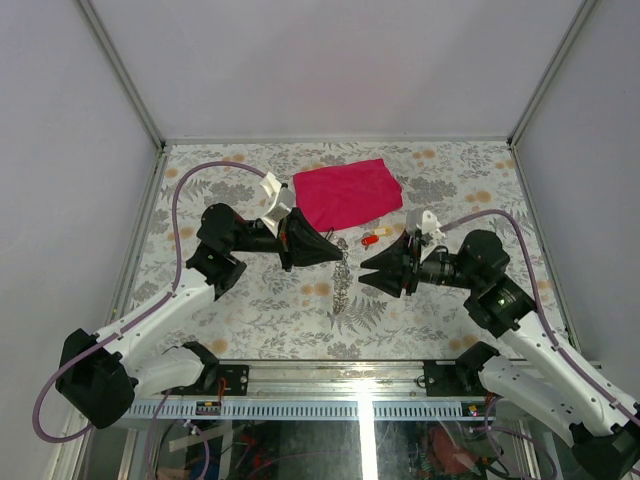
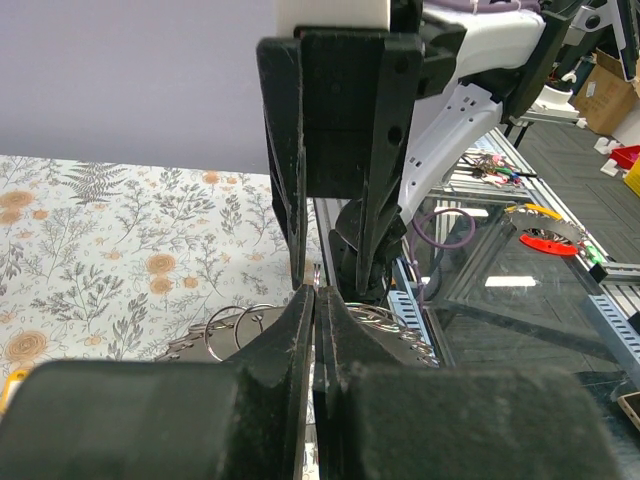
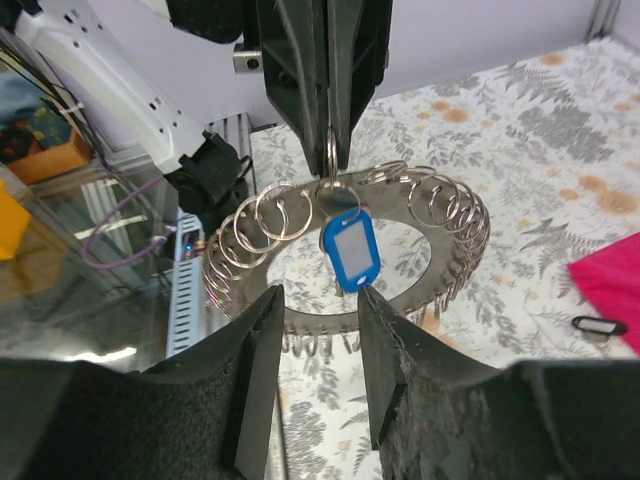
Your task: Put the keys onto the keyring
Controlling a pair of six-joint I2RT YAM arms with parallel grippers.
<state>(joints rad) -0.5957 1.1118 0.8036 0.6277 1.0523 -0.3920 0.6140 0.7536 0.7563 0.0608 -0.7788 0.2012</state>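
Keyring [image 3: 460,225] lower rim hidden behind right jaws; cloth [image 3: 610,285] cut off.

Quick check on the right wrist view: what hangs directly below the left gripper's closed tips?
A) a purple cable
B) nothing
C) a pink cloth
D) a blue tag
D: the blue tag dangles from a small ring pinched in the left gripper, in front of the keyring.

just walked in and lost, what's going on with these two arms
The left pincer is shut on a small loop of the keyring, holding it up over the table with a blue tag dangling. The right pincer faces it, open and gripping nothing. A pink cloth lies on the table behind.
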